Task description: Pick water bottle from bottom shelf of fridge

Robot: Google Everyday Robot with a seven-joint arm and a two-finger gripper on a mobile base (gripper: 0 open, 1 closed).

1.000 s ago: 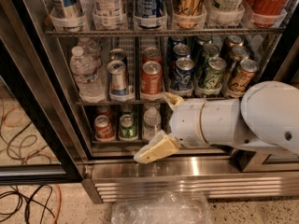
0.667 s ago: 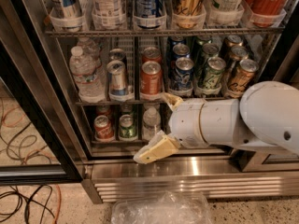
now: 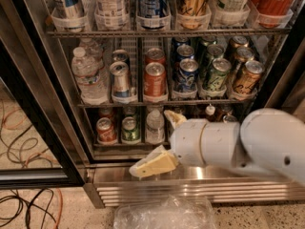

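Observation:
The fridge [image 3: 157,175] stands open in front of me. The water bottle [image 3: 155,126], small and clear with a white cap, stands upright on the bottom shelf [image 3: 119,144], next to a green can. My gripper [image 3: 162,141] is open, at the front of the bottom shelf. One cream finger [image 3: 153,164] lies below the bottle over the steel lip. The other finger [image 3: 173,118] sits just right of the bottle's cap. The white arm [image 3: 248,142] reaches in from the right and hides the right part of the bottom shelf.
A red can [image 3: 106,130] and a green can [image 3: 129,130] stand left of the bottle. A reddish, white-capped bottle [image 3: 209,110] peeks above the arm. The middle rack holds a larger water bottle [image 3: 89,76] and several cans. Cables [image 3: 24,204] and a plastic bag [image 3: 164,213] lie on the floor.
My gripper has dropped a little lower in front of the bottom shelf, so the upper finger now sits beside the bottle's cap. The bottles and cans have not moved.

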